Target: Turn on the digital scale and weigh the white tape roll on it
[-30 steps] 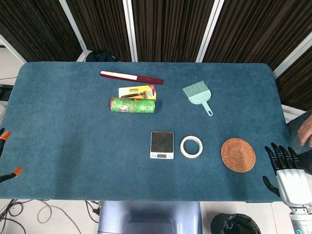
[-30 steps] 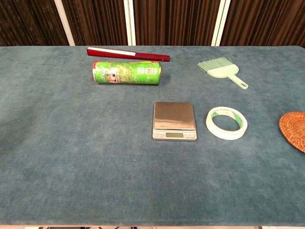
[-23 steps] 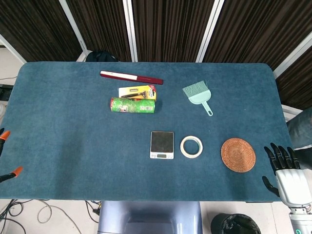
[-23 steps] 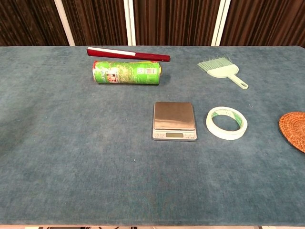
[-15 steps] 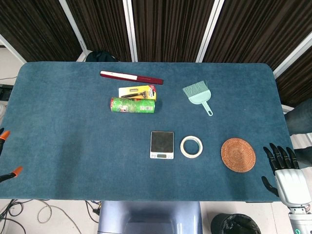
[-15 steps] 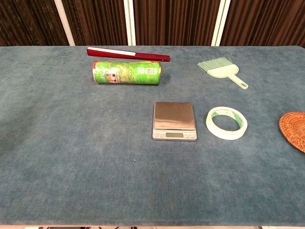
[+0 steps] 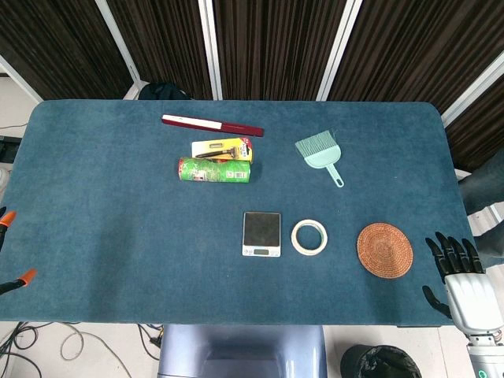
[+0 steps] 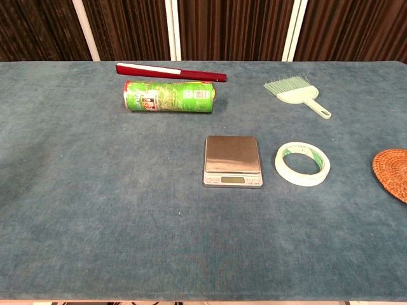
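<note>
The small silver digital scale (image 7: 261, 233) (image 8: 232, 161) lies flat near the middle of the blue table, its platform bare and its display strip facing the near edge. Just to its right the white tape roll (image 7: 309, 252) (image 8: 303, 178) lies flat on the cloth, apart from the scale. My right hand (image 7: 465, 283) hovers off the table's near right corner in the head view, fingers spread, holding nothing, far from both objects. The chest view does not show it. Only the head view shows my left hand.
A round woven coaster (image 7: 384, 250) (image 8: 391, 171) sits right of the tape. Farther back are a mint hand brush (image 7: 320, 153) (image 8: 296, 92), a green can lying on its side (image 7: 214, 170) (image 8: 168, 96), a yellow package (image 7: 222, 148) and a long dark-red flat item (image 7: 211, 124) (image 8: 170, 72).
My right hand has barely moved. A person at the right edge of the head view has shifted. The table's objects have not moved.
</note>
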`<state>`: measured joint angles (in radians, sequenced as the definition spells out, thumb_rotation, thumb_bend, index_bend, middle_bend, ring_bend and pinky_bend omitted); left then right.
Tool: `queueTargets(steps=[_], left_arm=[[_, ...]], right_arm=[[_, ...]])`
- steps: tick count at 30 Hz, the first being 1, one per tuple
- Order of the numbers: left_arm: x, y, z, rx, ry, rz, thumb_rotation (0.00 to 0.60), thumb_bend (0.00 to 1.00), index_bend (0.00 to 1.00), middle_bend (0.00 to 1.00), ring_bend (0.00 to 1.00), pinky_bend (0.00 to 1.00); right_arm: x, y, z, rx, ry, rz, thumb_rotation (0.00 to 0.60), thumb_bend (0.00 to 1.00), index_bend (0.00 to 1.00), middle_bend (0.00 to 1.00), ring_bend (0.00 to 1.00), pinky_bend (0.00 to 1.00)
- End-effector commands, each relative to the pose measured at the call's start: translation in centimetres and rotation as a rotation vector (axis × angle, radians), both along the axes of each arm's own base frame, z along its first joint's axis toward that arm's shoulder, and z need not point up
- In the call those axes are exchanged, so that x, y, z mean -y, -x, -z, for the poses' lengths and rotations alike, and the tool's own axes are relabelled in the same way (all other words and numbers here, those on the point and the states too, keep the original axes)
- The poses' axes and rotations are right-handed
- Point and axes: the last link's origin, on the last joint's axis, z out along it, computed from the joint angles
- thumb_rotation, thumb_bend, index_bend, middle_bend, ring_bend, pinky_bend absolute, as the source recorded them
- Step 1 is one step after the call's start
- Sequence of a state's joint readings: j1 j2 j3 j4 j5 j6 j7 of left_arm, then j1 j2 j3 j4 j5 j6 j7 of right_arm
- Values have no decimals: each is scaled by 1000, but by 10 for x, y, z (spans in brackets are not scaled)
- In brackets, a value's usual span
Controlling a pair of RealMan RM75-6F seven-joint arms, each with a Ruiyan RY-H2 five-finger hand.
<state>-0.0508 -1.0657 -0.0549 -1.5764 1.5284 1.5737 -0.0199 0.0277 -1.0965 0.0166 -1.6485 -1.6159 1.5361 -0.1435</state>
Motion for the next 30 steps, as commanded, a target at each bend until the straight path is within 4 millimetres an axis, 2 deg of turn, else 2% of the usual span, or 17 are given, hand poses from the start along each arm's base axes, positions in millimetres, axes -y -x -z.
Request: queueTargets(steps=[1,4,10,12,18,22,24,26,30], left_arm=[[0,0,-2,2,-9,-1,600,28,0,0,0,0],[1,0,-2,5,-12,0,600,29,0,0,0,0],[1,-1,0,0,-9,1,600,28,0,0,0,0],[0,-1,2,-3,-7,0,600,29,0,0,0,0],[0,-1,3,-8,-9,-4,600,29,0,0,0,0],[0,-1,4,-11,-6,-7,600,28,0,0,0,0],[0,-1,4,-12,-6,-7,600,28,0,0,0,0],[0,-1,4,-15,-6,-8,600,29,0,0,0,0],[-1,-1,6,-21,-4,-11,600,29,0,0,0,0]], right_arm=[[4,-2,6,73,-92,-18,600,362,6,49,66,36],[17,-4,10,130,-193,-51,600,363,6,48,78,36],[68,-14,10,100,-286,-176,600,363,6,61,169,58],[86,-23,14,86,-296,-237,600,363,6,99,224,98],[115,-38,36,26,-373,-349,600,412,6,299,397,177],[130,-53,60,-7,-413,-421,600,510,6,515,578,314],[134,-58,71,-10,-416,-450,600,567,6,611,660,435],[138,-66,85,-22,-432,-492,600,626,6,701,741,605],[145,-77,106,-61,-462,-543,600,748,6,781,816,737]])
